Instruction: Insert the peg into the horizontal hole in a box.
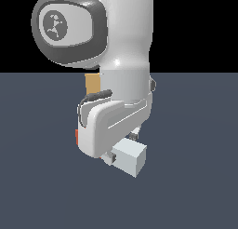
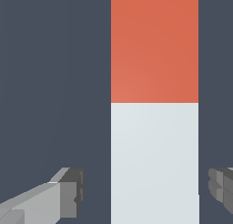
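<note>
Dark slate-blue floor (image 1: 42, 177) fills the lower part of the exterior view under a black backdrop. At the centre, the white arm (image 1: 125, 46) takes up most of the picture and blocks much of what lies behind it. The peg (image 1: 131, 157) shows as a pale grey-white end jutting out at about five o'clock from the wrist, with a sliver of its red part at nine o'clock. The box (image 1: 92, 83), tan, peeks out at about eleven o'clock from the wrist, mostly hidden by the arm.

From the wrist view, the peg runs lengthwise across the floor, its red-orange section meeting the pale section end to end. The gripper (image 2: 145, 191) is spread wide, one grey finger (image 2: 68, 193) on each side of the pale section, both clear of it.
</note>
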Available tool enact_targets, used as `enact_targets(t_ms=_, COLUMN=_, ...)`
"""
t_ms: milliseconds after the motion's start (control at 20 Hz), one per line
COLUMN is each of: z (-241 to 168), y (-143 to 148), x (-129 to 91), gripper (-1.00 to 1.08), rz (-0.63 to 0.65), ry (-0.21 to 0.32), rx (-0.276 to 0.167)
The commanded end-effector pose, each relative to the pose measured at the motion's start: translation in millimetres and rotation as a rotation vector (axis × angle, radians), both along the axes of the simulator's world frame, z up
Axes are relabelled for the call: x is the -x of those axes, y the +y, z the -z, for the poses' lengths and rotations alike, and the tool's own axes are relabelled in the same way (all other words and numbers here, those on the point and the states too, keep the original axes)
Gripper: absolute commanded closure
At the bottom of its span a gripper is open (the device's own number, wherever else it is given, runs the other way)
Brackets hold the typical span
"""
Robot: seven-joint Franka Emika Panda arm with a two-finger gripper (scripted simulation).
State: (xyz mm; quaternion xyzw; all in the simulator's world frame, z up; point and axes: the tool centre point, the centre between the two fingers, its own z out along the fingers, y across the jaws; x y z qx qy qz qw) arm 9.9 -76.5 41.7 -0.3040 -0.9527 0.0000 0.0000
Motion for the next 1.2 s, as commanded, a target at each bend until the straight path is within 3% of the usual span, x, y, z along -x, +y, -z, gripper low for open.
enact_targets(t_ms=0, z=11.4, y=0.1, x=0.2, gripper=-0.92, rz=-0.001, ry=0.0, rx=0.0)
enact_targets(t_ms=250, z=18.3, y=0.0, x=-1.1, gripper=-0.92, rz=-0.002, ry=0.0, rx=0.0)
enact_targets(t_ms=300, z=18.3, y=0.0, x=-1.1, gripper=1.08, rz=-0.002, ry=0.0, rx=0.0)
enact_targets(t_ms=1150, z=16.6, y=1.7, x=4.7, gripper=1.08, rz=0.034, ry=0.001, rx=-0.001)
